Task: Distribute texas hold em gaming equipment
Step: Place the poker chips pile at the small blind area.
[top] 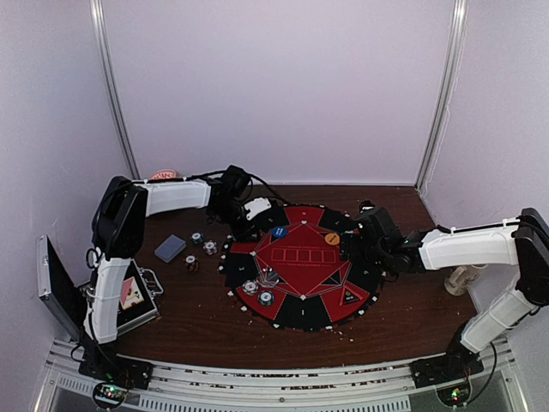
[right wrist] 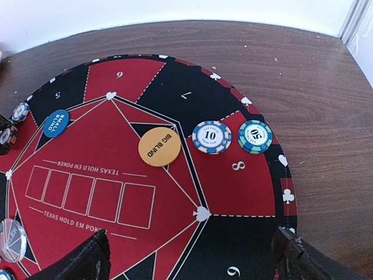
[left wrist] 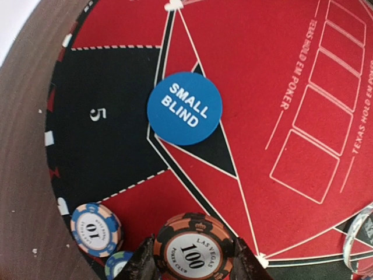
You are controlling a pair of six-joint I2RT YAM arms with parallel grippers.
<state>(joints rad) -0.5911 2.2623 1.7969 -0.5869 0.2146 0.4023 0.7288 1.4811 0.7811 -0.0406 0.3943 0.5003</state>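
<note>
A round red and black poker mat lies mid-table. My left gripper is shut on an orange and black 100 chip, held just above the mat's far left edge beside a blue 10 chip and a blue-green chip. The blue small blind button lies in front of it. My right gripper hangs open over the mat's right side with nothing between its fingers. Ahead of it lie the orange big blind button, a 10 chip and a 50 chip.
A grey-blue card deck and three small stacks of chips lie on the wood left of the mat. Two chips and a clear disc rest on the mat's near left. An open metal case stands far left, a beige mug at the right.
</note>
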